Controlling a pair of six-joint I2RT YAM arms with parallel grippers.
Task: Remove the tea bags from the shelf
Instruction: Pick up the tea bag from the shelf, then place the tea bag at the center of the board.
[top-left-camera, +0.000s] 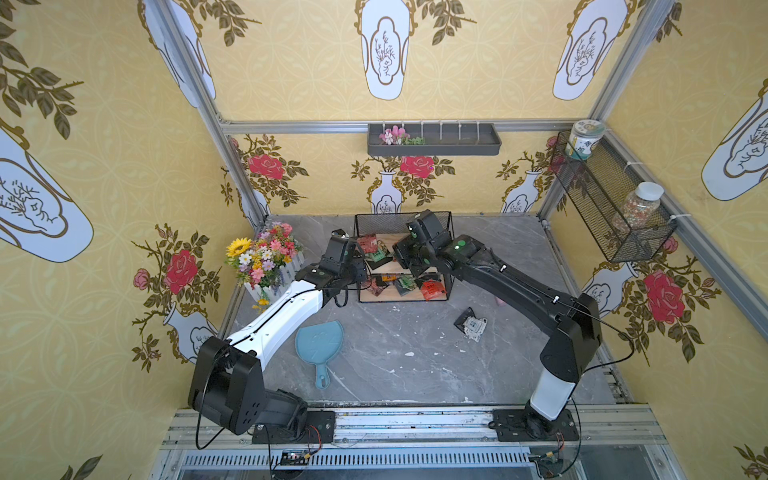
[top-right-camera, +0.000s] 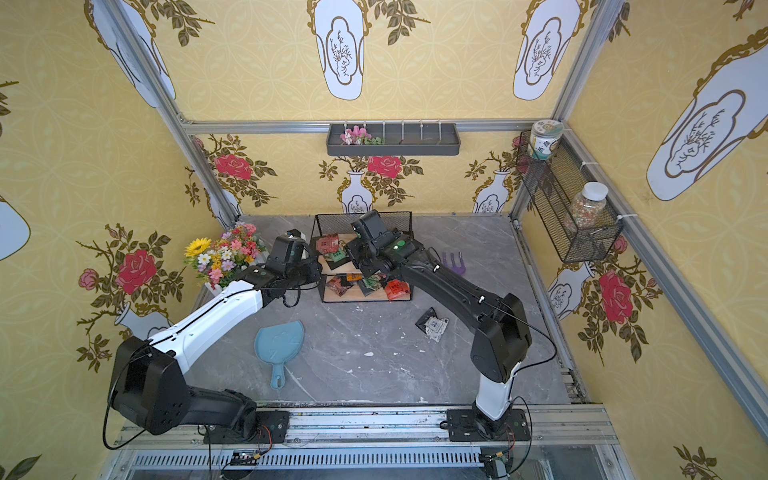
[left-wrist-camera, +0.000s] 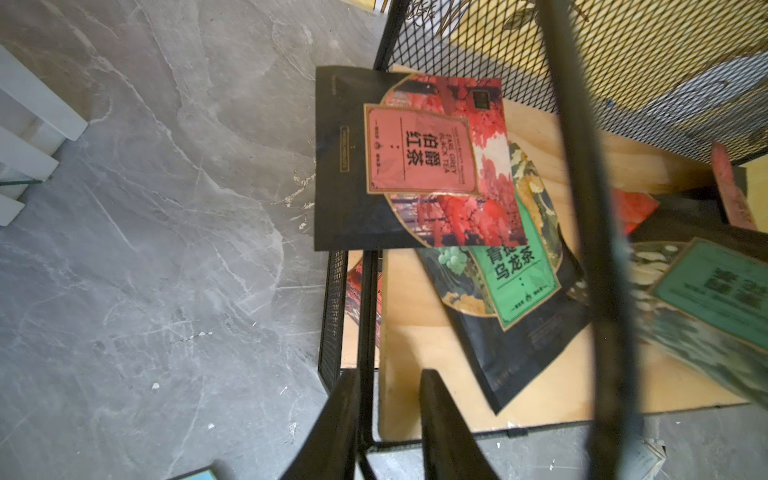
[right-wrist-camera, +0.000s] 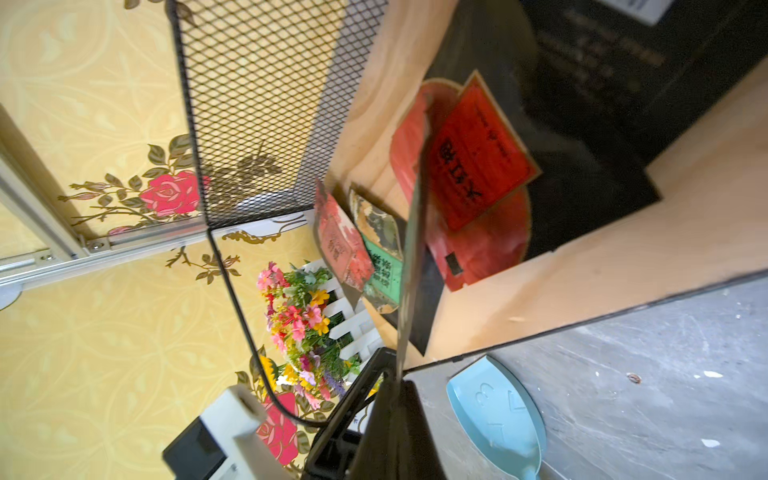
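Note:
The shelf is a black wire rack with two wooden boards at the back of the table. Tea bags lie on both boards: a red one and a green one on top, an orange-red one below. My left gripper grips the shelf's left front corner, its fingers on either side of the wire post and board edge. My right gripper is shut on a tea bag, seen edge-on above the upper board.
Black and silver-white sachets lie on the table right of the shelf. A blue paddle lies front left, a flower pot stands by the left wall, and a purple fork lies behind my right arm. The walls carry a grey tray and a mesh basket.

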